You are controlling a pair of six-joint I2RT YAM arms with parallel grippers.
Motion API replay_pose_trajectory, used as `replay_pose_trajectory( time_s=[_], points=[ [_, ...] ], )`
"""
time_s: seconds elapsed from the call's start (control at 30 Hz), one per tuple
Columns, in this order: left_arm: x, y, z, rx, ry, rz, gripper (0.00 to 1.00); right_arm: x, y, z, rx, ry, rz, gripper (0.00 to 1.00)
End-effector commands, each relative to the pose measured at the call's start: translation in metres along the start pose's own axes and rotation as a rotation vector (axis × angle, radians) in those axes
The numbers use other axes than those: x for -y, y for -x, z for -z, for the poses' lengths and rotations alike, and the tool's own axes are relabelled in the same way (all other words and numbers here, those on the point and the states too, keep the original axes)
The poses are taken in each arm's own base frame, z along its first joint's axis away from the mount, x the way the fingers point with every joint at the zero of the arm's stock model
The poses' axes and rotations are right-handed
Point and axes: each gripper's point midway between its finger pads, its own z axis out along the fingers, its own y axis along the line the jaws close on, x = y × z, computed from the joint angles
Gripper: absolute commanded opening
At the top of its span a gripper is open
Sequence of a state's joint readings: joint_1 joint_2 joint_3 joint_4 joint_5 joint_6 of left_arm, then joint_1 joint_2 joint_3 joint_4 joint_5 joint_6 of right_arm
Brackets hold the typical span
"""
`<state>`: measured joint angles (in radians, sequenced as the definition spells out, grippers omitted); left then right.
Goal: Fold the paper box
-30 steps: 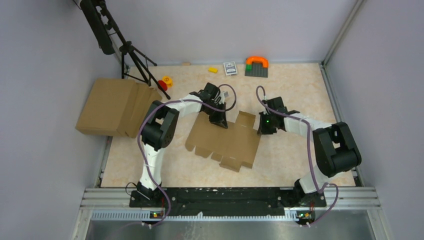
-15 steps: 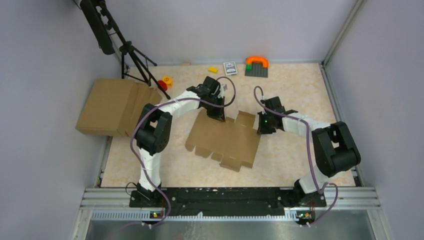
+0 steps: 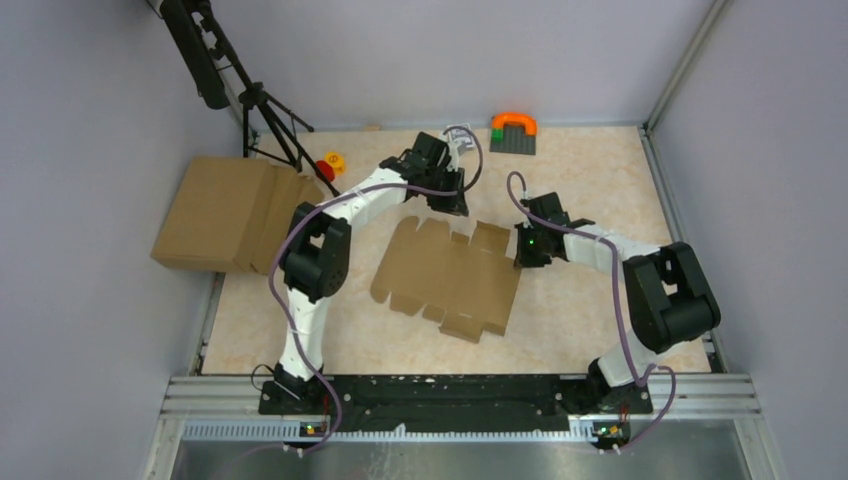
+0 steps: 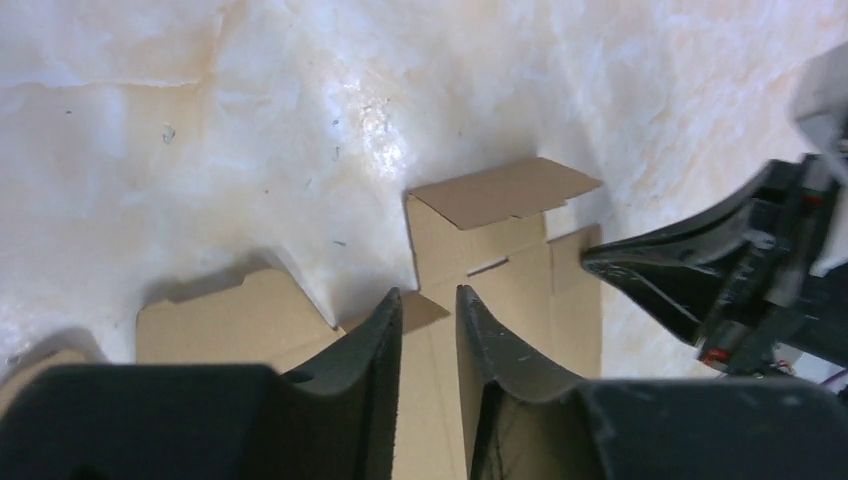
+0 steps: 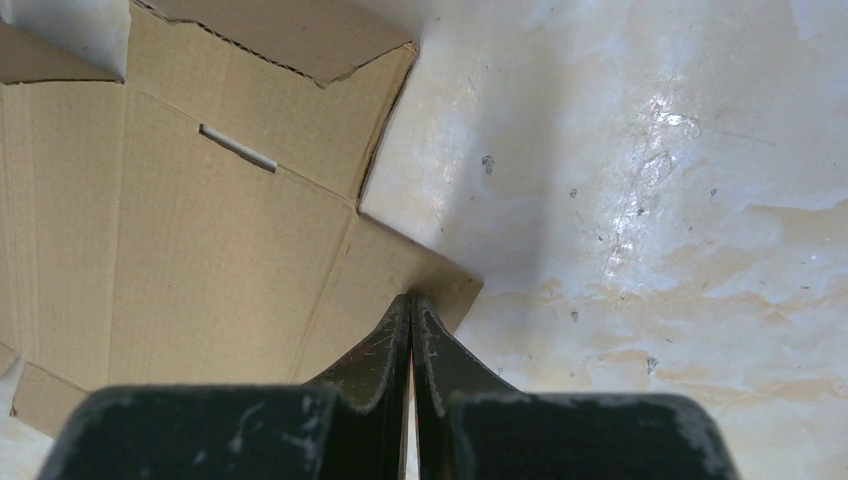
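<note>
From above, the paper box (image 3: 447, 277) is lying flat and unfolded mid-table (image 3: 600, 180), long axis running left to right with a slight slant. The left gripper (image 3: 458, 207) hangs right at the far edge, so the sheet lies nearward of it. The right gripper (image 3: 520, 260) sits at the box's right end. Both are close, but I'd say the left one is the one free to work the far flaps.

Left wrist cam: the left gripper (image 4: 428, 296) has just a narrow gap between its fingers and nothing in it. The paper box (image 4: 480, 262) is right under the tips, with one far flap looking a bit lifted.

Right wrist cam: the right gripper (image 5: 411, 298) is fully pinched together, tips on the corner tab (image 5: 440, 285) of the paper box (image 5: 200, 230). Can't tell whether it's clamping it or just pressing down.
</note>
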<state>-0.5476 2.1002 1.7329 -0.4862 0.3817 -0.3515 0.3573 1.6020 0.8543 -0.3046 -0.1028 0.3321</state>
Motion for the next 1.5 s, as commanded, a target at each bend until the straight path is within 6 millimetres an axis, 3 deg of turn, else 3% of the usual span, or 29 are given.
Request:
replay_pose_trajectory(
  time_s=[0.0,0.1,0.33,0.6,0.87,1.27,1.47],
  points=[
    [-0.008,-0.022,-0.023,-0.100,-0.008,0.019,0.18,0.015,-0.018,-0.008,-0.060,-0.070,0.031,0.00],
    [-0.012,-0.038,-0.024,-0.145,0.008,0.025,0.00,0.014,-0.018,-0.008,-0.058,-0.069,0.029,0.00],
    [-0.019,-0.079,-0.017,-0.209,0.019,0.042,0.00,0.016,-0.017,-0.008,-0.053,-0.079,0.024,0.00],
    [-0.033,-0.108,-0.035,-0.218,0.012,0.074,0.00,0.015,-0.016,-0.010,-0.047,-0.087,0.016,0.00],
    [-0.045,-0.109,-0.025,-0.128,0.105,0.025,0.00,0.004,-0.001,0.003,0.016,-0.115,0.037,0.00],
    [-0.047,-0.105,-0.020,-0.097,0.125,-0.051,0.00,-0.024,0.027,0.013,0.077,-0.062,0.019,0.00],
    [-0.047,-0.105,-0.021,-0.098,0.120,-0.055,0.00,-0.022,0.022,0.009,0.063,-0.084,0.018,0.00]
  ],
)
